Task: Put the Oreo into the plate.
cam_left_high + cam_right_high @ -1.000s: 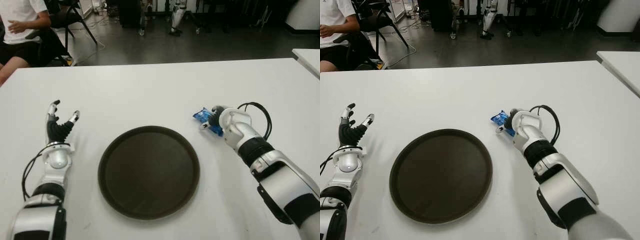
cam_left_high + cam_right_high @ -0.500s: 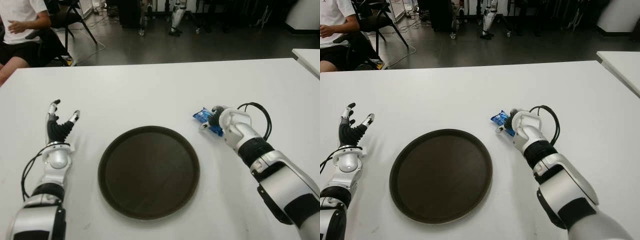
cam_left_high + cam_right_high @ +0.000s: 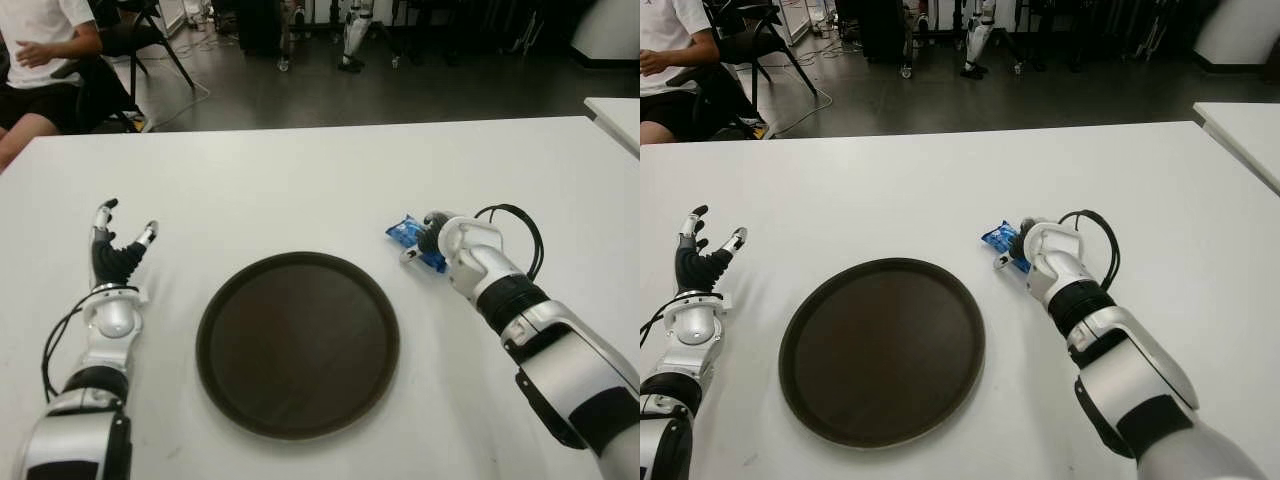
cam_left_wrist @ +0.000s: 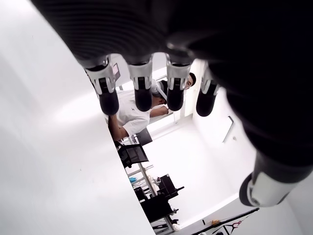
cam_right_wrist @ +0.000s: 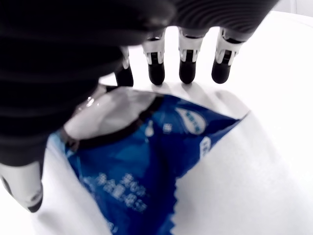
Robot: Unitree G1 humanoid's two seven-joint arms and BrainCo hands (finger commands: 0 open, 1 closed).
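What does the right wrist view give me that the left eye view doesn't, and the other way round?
Only the right wrist view shows the right hand's fingers extended over the Oreo packet, not closed on it. Only the left eye view shows the empty plate to the packet's left, and the open left hand left of the plate. Both show the blue packet lying on the white table.

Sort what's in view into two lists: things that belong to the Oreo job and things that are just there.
Part of the job:
- Oreo packet, blue, on the table right of the plate
- plate, dark, round, empty
- right robot hand, over the packet, fingers not closed on it

Just there:
- left robot hand, open, left of the plate
- white table
- seated person, behind the table
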